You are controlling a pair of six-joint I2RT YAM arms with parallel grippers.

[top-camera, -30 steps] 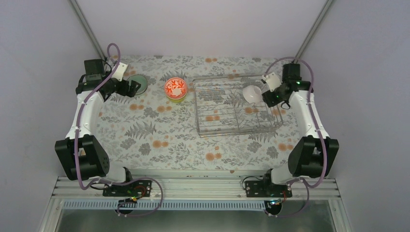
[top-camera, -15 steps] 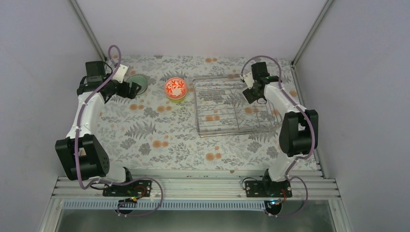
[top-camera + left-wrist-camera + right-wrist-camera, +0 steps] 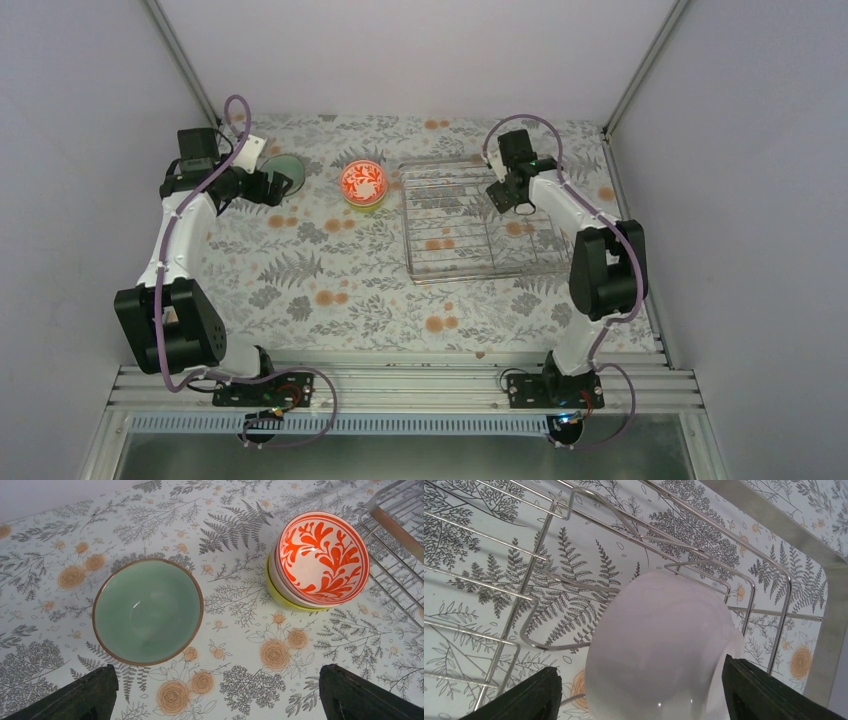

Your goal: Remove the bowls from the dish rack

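We find the white bowl between the spread fingers of the right gripper over the twelve o'clock side of the dish rack, held or loose we cannot tell, the left gripper wide and empty

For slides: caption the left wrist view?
Open left hand above a mint green round bowl and a red-orange patterned bowl nested in a yellow-green bowl, beside the silver wire dish rack.

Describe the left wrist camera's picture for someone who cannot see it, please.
A mint green bowl sits upright on a floral tablecloth, beside a red-orange patterned bowl nested in a yellow-green bowl. A corner of the wire dish rack shows at upper right, and the left gripper hangs open at the bottom edge.
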